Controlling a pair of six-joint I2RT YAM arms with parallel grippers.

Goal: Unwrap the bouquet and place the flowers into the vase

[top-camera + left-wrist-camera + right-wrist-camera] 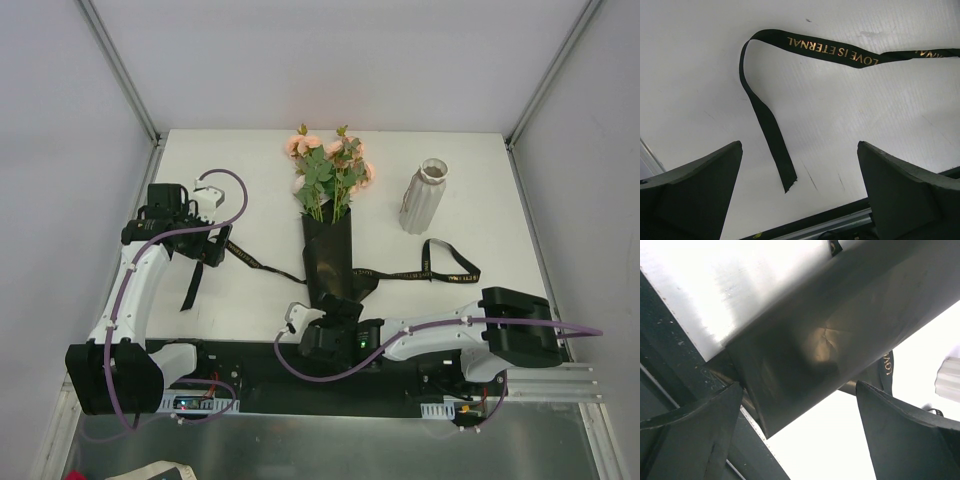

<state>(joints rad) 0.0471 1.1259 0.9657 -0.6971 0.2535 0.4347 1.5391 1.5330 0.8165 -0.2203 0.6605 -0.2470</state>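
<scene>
Bouquet base out of sight beneath wide-spread right claw

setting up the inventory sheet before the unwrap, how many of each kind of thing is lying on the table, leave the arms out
bouquet, in its black wrap: 1
ribbon, black with gold letters, loose on the table: 1
vase, white, upright: 1
total: 3
</scene>
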